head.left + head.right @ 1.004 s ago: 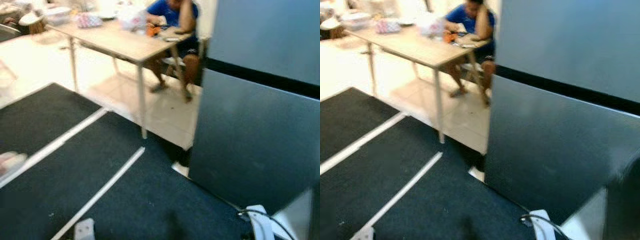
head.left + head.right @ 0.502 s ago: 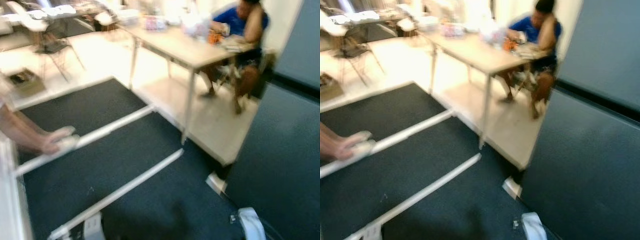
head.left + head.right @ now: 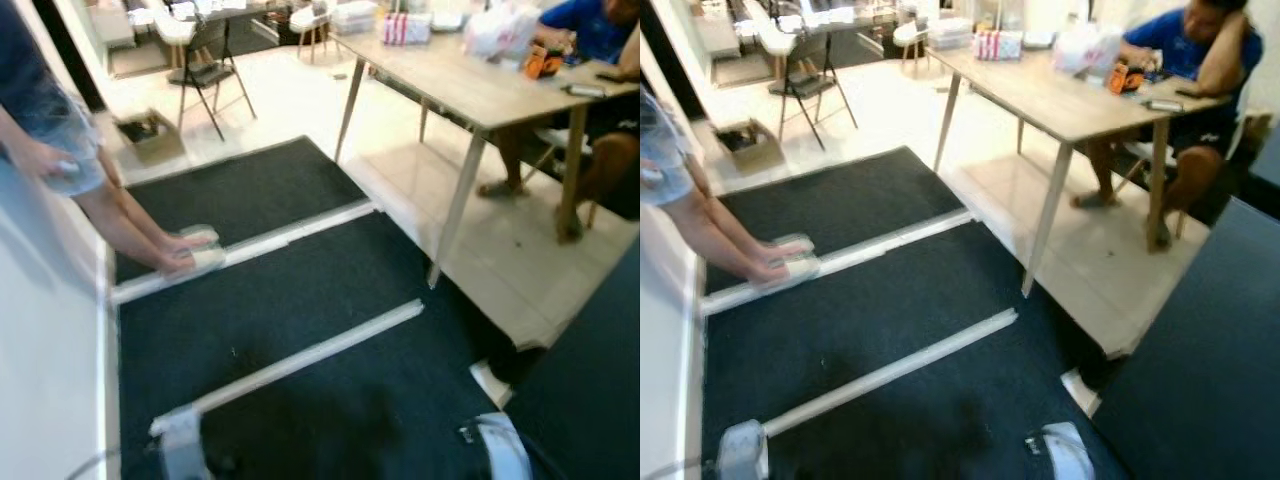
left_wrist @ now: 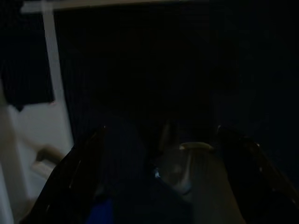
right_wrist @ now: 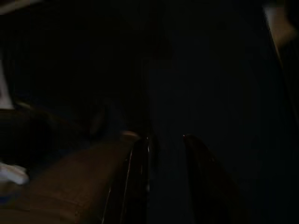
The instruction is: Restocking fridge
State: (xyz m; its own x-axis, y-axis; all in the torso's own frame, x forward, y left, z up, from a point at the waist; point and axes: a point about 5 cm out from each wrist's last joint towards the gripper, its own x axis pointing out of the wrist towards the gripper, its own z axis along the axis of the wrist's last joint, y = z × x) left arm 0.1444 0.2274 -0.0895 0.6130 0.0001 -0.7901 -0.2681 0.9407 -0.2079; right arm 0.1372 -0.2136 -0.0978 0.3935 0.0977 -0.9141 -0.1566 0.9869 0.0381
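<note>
Left gripper (image 4: 159,135) hangs low in the shade over the dark carpet (image 3: 300,290), its fingers spread wide. A dim shape sits between them, too dark to name.

On the far left a person (image 3: 60,150) stands with sandalled feet just touching the farther white tape strip (image 3: 290,235). A second strip (image 3: 310,350) runs across the carpet nearer the robot. Beyond the carpet's right edge stands a wooden table (image 3: 1060,95) with bags and small items on top, and another person in blue (image 3: 1190,50) sits at its far end.

The fridge (image 3: 1200,380) is at the far right — a dark flat panel rising from the floor, its near bottom corner just beside the carpet edge. From what shows, its long axis looks vertical and its broad face points out over the carpet toward the robot's left, set at a slant to the robot.

Right gripper (image 5: 164,137) hangs idle too, its fingers close together with a narrow gap and nothing visible between.

The step in hand seems to be walking and turning. It would go best with short steps that turn left, away from the fridge, well clear of the table leg (image 3: 1045,225) and the standing person's feet.
</note>
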